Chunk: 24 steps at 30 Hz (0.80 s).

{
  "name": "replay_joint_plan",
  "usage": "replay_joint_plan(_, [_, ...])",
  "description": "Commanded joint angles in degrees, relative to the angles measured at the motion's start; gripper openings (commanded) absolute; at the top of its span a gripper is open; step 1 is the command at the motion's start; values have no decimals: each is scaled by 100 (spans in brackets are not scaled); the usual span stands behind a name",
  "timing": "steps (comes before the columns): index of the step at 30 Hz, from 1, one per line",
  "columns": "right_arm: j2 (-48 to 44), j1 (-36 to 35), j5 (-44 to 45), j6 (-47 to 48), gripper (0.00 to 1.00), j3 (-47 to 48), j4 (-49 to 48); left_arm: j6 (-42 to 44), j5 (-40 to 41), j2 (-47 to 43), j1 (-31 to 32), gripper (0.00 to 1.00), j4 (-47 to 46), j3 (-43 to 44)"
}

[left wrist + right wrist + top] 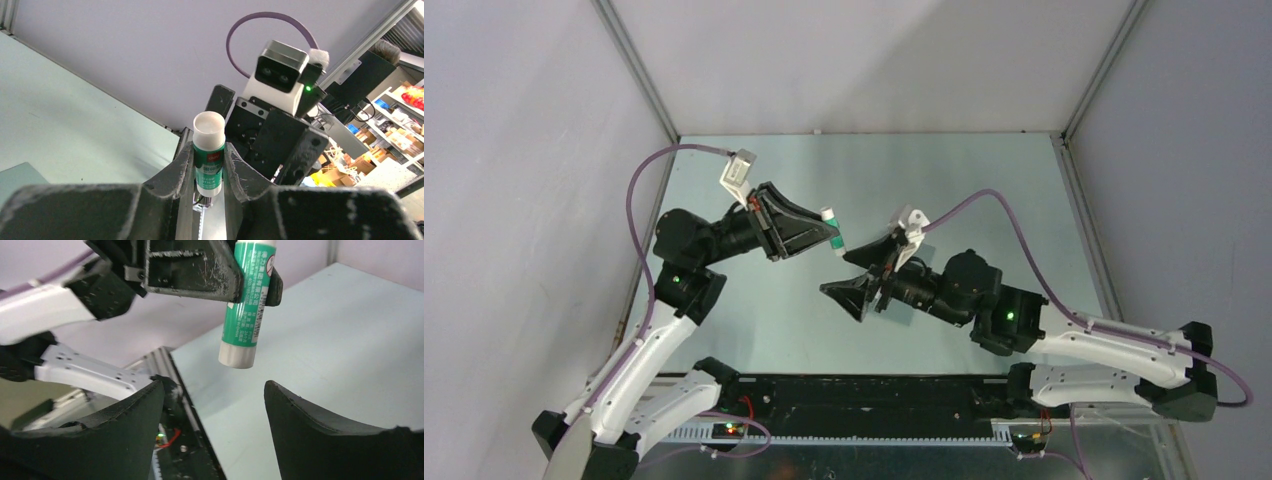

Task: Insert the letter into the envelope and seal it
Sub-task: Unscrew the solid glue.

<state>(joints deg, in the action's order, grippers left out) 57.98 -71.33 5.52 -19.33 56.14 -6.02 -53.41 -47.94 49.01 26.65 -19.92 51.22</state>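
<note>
While the left gripper (209, 152) clamped a green stick (247, 305) labelled "GLUE STICK", the right gripper (214, 390) faced its end, jaws spread, over the tabletop's (984, 170) middle.

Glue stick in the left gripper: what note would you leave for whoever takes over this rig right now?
The left gripper is shut on the glue stick, held upright above the table.
The right gripper is open and empty, just below the stick's lower end, not touching it.
The letter shows in no view. A flat teal-grey corner in the left wrist view may be the envelope.
Done: cannot tell whether the letter is inside.
Left: check that, then likely glue the flap and press it shut.
</note>
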Motion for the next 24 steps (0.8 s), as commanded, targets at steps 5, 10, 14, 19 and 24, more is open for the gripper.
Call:
replay_joint_plan(5, [461,-594,2130,1201,73,772,253,197,70,-50,15,0,20,318])
replay_joint_plan(10, [543,-589,2213,1256,65,889,199,212,90,-80,15,0,41,307])
replay_joint_plan(14, [552,-558,2229,1207,54,921,217,215,84,-99,20,0,52,302])
replay_joint_plan(19, [548,-542,2209,1178,36,919,226,217,82,-95,16,0,53,301])
replay_joint_plan(24, [534,-532,2158,1141,14,917,219,220,83,-104,15,0,50,301])
